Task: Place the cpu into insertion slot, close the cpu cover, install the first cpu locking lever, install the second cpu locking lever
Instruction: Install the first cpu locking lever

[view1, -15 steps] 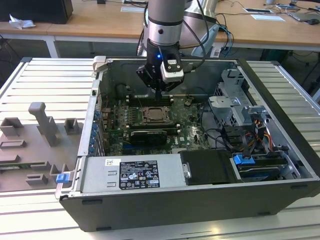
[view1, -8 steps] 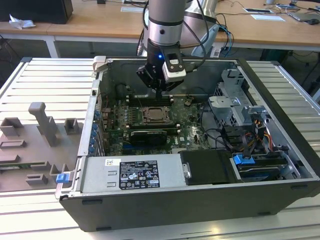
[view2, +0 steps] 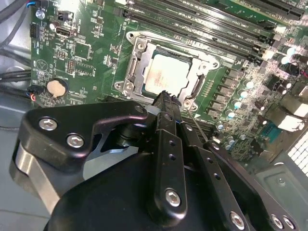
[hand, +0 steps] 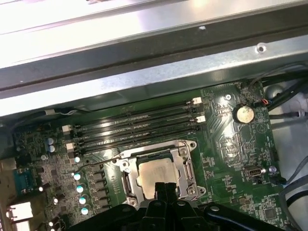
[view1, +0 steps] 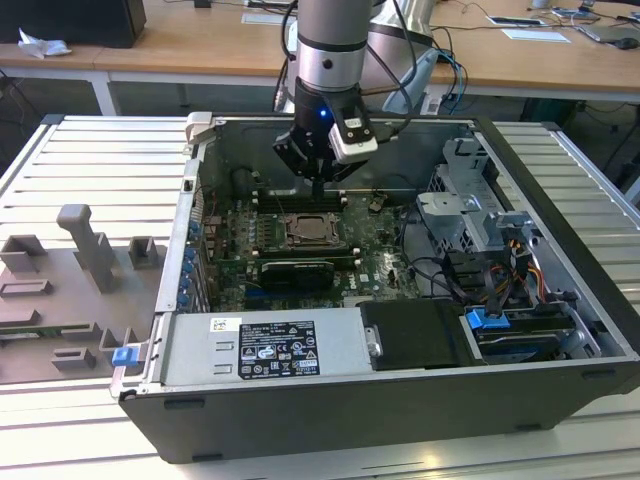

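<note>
The cpu lies flat in the insertion slot, pale silver-beige against the green board. The cpu cover lies down around it as a silvery frame with the chip showing through its cut-out. A thin locking lever sticks out from a corner of the socket. My gripper hangs just above the socket's edge, its fingers pressed together with nothing between them.
Long memory slots run beside the socket. A black expansion card lies on the near side. A drive cage and cables fill the exterior view's right. Case walls surround the board. Grey fixture blocks stand outside.
</note>
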### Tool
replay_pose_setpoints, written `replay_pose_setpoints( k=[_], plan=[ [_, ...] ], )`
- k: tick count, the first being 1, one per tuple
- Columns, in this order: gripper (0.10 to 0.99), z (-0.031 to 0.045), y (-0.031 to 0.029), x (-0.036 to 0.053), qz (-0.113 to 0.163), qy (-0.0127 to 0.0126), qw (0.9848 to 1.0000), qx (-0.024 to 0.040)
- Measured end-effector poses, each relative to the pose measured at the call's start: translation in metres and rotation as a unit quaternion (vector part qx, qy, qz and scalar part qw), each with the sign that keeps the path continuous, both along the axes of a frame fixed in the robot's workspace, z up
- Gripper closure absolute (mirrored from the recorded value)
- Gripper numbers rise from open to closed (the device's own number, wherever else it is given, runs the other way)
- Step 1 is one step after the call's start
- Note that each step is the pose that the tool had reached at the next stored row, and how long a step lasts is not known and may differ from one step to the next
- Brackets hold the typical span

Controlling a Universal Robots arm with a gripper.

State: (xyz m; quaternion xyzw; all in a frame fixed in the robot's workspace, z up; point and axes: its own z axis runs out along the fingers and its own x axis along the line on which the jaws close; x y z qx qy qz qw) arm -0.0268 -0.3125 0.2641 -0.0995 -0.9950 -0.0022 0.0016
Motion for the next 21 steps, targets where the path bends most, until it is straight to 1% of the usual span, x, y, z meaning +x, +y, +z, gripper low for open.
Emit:
replay_pose_setpoints(
  k=[7,13,19,20,21],
  plan=[
    [0.980,0.0000,0.0000,0.0005,0.029,0.0000,0.9996,0.0013],
    [0.980,0.0000,-0.0001,0.0008,0.058,0.0000,0.9983,0.0032],
    [0.980,0.0000,-0.0001,0.0017,0.098,0.0000,0.9952,0.0045],
    [0.980,0.0000,-0.0001,0.0019,0.113,0.0000,0.9936,0.0046],
    [0.980,0.0000,-0.0002,0.0021,0.131,0.0002,0.9913,0.0045]
  ],
)
